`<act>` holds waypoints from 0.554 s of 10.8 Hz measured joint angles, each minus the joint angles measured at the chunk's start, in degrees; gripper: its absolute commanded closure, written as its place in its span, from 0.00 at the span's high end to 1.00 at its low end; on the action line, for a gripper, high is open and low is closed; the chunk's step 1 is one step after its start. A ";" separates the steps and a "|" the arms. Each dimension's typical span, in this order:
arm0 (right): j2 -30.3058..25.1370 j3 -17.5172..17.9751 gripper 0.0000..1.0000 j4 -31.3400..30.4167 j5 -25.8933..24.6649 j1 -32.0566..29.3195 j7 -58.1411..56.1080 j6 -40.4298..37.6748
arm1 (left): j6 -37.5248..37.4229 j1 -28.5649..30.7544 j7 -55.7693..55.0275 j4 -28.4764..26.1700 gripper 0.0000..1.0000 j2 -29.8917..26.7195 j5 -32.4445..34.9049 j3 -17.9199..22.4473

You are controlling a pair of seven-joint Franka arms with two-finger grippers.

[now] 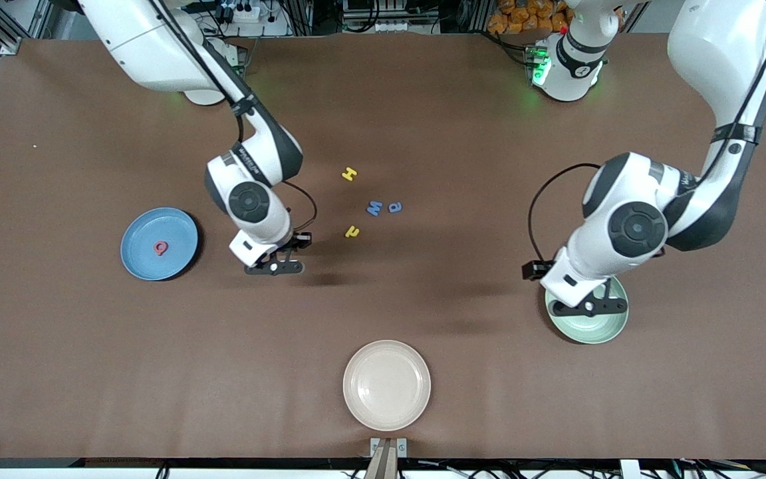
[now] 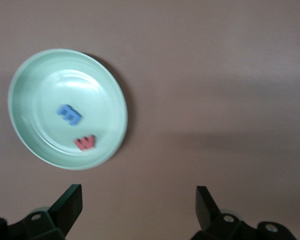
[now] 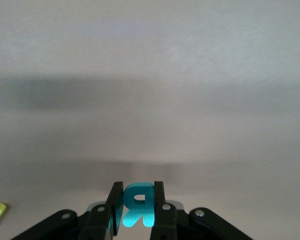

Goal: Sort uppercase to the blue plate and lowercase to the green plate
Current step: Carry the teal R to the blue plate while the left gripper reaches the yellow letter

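Between the blue plate [image 1: 159, 243] and the loose letters in the middle of the table, the right gripper [image 1: 275, 267] hangs in the air with its jaws closed tight on the teal R [image 3: 137, 204], pinched by its side edges between the two fingers. The left gripper [image 1: 589, 307] hovers over the green plate [image 1: 594, 327] with its jaws spread wide and nothing in them; in its wrist view the plate holds a blue m [image 2: 69, 114] and a red w [image 2: 85, 142], lying close together but apart.

The main risk, as I judge it, is the R: it is thin and held only by its side edges, so a quick swing toward the blue plate could let it twist or slip out short of the rim. Released from high up, it could also bounce off the shallow plate or land on the red Q [image 1: 161, 248] already lying there.

The left gripper's next pick looks fiddly too. The blue W [image 1: 374, 207] and blue a [image 1: 394, 207] lie just beside each other, so fingers coming down for one may nudge or catch the other, and the two are alike in colour. The yellow r [image 1: 352, 231] lies near them, nearer the front camera, and the yellow H [image 1: 350, 174] farther from it. A cream plate [image 1: 387, 384] sits near the front edge, holding nothing.
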 measured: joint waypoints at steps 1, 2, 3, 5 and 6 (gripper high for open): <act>-0.25 -1.24 0.21 0.55 0.32 -0.54 -3.28 -1.01 | -0.35 -0.11 -3.79 -0.57 1.00 -0.07 0.00 -2.13; -0.62 -2.85 0.21 0.76 0.43 -0.67 -6.82 -2.04 | -0.45 -0.51 -7.39 -1.44 1.00 -0.07 -0.01 -3.82; -0.99 -4.51 0.21 0.81 0.48 -0.73 -10.35 -2.89 | -0.45 -1.50 -10.19 -2.18 1.00 -0.06 -0.02 -4.70; -1.50 -8.13 0.21 0.95 0.55 -1.12 -18.54 -3.89 | -0.34 -6.18 -13.96 -2.70 1.00 -0.03 -0.02 -5.12; -1.70 -10.23 0.21 1.20 0.56 -1.36 -22.82 -4.60 | 0.35 -9.48 -15.02 -2.74 1.00 -0.02 0.03 -5.13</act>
